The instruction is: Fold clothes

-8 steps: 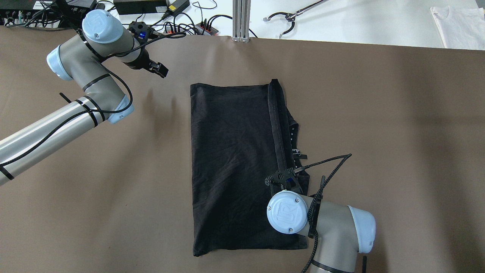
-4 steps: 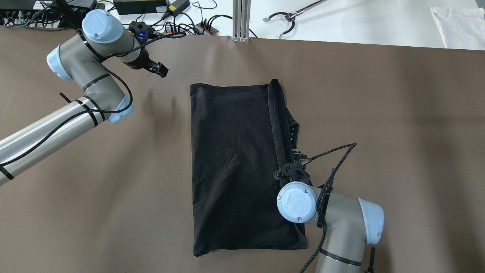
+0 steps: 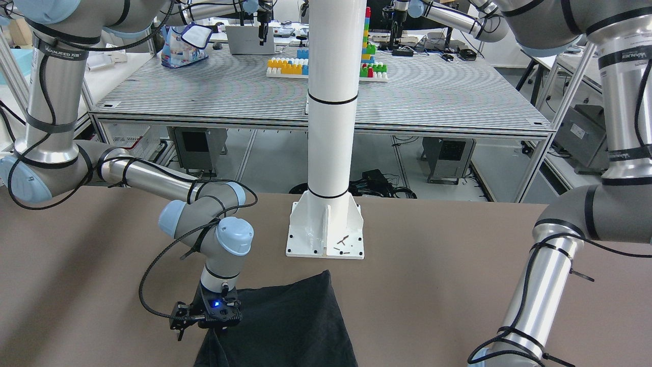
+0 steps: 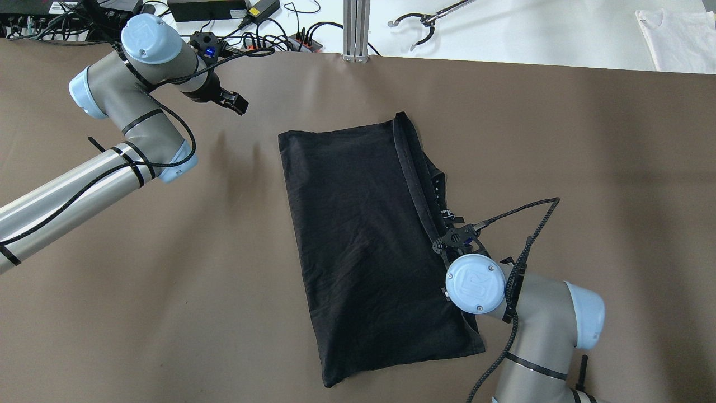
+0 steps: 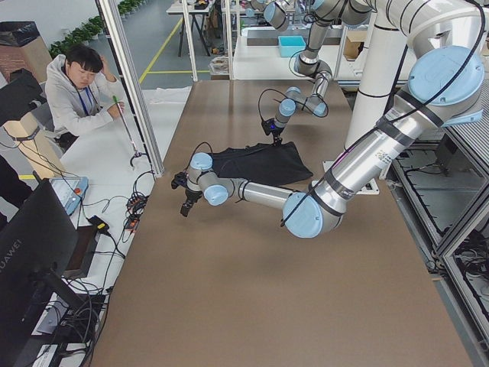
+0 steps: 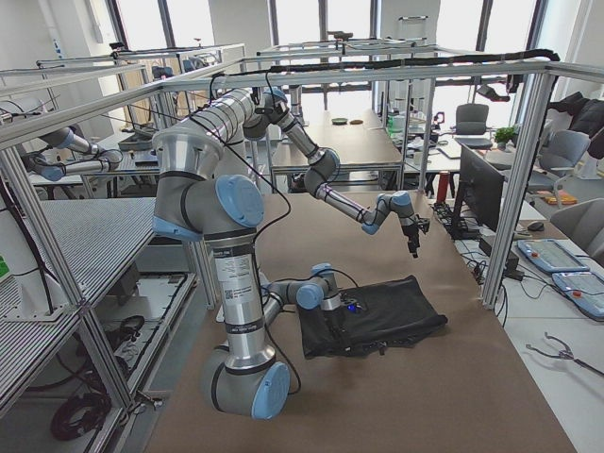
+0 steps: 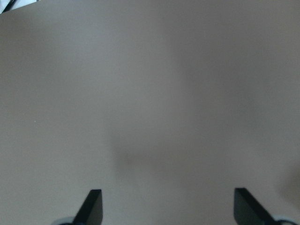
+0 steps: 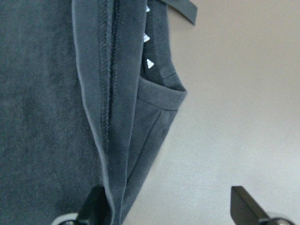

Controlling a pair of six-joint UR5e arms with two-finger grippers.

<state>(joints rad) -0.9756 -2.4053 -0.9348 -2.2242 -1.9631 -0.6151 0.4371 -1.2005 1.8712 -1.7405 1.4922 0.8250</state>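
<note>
A black garment (image 4: 363,224) lies folded on the brown table, slanted, with its near end swung toward the right; it also shows in the front view (image 3: 285,321). A hemmed edge and collar with white marks run along its right side (image 8: 112,93). My right gripper (image 4: 454,238) sits low at that right edge. In the right wrist view (image 8: 168,211) its fingers stand wide apart, the left finger (image 8: 93,206) against the hem, the other over bare table. My left gripper (image 4: 235,103) hovers open and empty over bare table, far left of the garment (image 7: 166,206).
A white post base (image 3: 326,229) stands at the table's robot side. Beyond the far edge lie cables and power bricks (image 4: 268,33), a grabber tool (image 4: 422,25) and a white garment (image 4: 679,33). An operator (image 5: 76,92) sits beyond that far edge.
My right gripper has moved right and farther from the robot along the garment's edge. The garment's near end swung right with it, so it now lies slanted. The left arm has not moved.
</note>
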